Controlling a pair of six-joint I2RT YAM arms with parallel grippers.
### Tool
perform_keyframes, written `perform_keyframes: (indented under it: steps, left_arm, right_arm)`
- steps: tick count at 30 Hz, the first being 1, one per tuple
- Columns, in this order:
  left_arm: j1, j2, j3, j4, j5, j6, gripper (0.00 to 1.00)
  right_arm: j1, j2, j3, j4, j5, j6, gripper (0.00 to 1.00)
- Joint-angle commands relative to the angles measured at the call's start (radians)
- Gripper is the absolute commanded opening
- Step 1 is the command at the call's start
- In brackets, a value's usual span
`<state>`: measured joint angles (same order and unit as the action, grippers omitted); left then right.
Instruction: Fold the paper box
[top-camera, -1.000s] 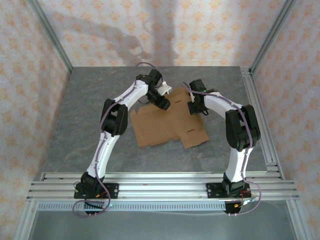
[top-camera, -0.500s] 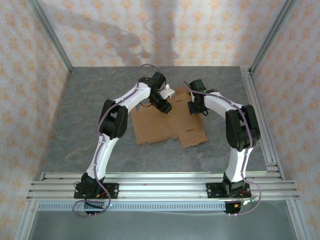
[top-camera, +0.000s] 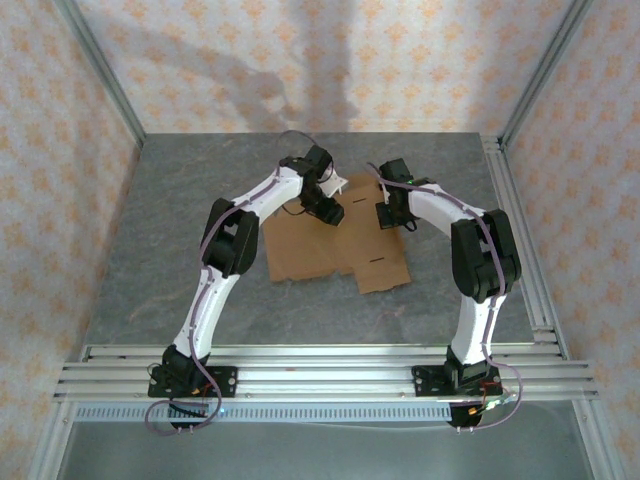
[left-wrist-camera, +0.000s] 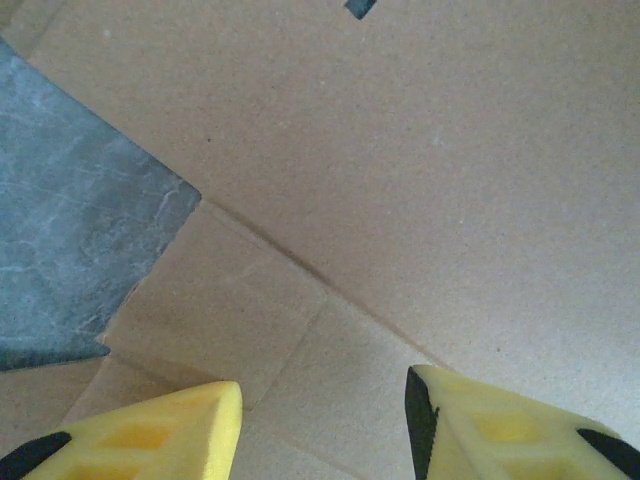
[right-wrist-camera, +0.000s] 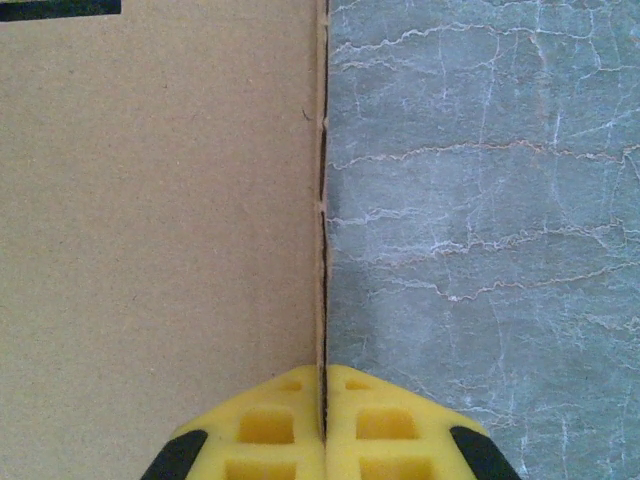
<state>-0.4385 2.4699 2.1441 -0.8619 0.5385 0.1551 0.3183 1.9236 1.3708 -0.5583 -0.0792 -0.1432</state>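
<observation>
The box (top-camera: 330, 250) is an unfolded, flat brown cardboard sheet lying on the grey table (top-camera: 180, 230), about mid-table and between the two arms. Its near right flap juts toward the arm bases. The left gripper (top-camera: 327, 208) is positioned over the middle of the sheet. In the left wrist view its yellow fingers (left-wrist-camera: 180, 425) stand apart with nothing between them. Below them lies bare cardboard crossed by crease lines, and a notch in the sheet exposes a wedge of table at the left. Whether the fingertips touch the cardboard cannot be determined. The right gripper (top-camera: 388, 217) is positioned at the far right edge of the sheet. In the right wrist view its fingers (right-wrist-camera: 260, 425) are pressed together, leaving only a thin seam. The straight edge of the sheet runs in line with that seam, with cardboard to the left and table to the right. Whether that edge is caught between the fingers cannot be determined. A dark slot (right-wrist-camera: 60, 8) is cut in the cardboard at the upper left of that view.
</observation>
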Motion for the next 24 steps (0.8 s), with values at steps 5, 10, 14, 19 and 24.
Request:
perform_keyframes:
  steps: [5, 10, 14, 19, 24]
  left_arm:
    - [0.007, -0.138, -0.114, 0.111, -0.097, -0.086, 0.58]
    - [0.028, -0.325, -0.296, 0.283, -0.136, -0.207, 0.69]
    - [0.043, -0.449, -0.469, 0.418, -0.157, -0.310, 0.73]
    - [0.049, -0.504, -0.620, 0.484, -0.178, -0.391, 0.73]
    - [0.049, -0.503, -0.734, 0.518, -0.197, -0.489, 0.67]
  right_arm:
    - [-0.003, -0.014, -0.002, 0.003, 0.018, 0.023, 0.01]
    - [-0.006, -0.008, -0.002, 0.009, 0.010, 0.052, 0.02]
    - [-0.007, -0.016, -0.020, 0.034, -0.003, 0.056, 0.04]
    - [-0.009, -0.039, -0.062, 0.104, -0.067, 0.033, 0.05]
    - [-0.016, -0.037, -0.064, 0.126, -0.104, 0.049, 0.04]
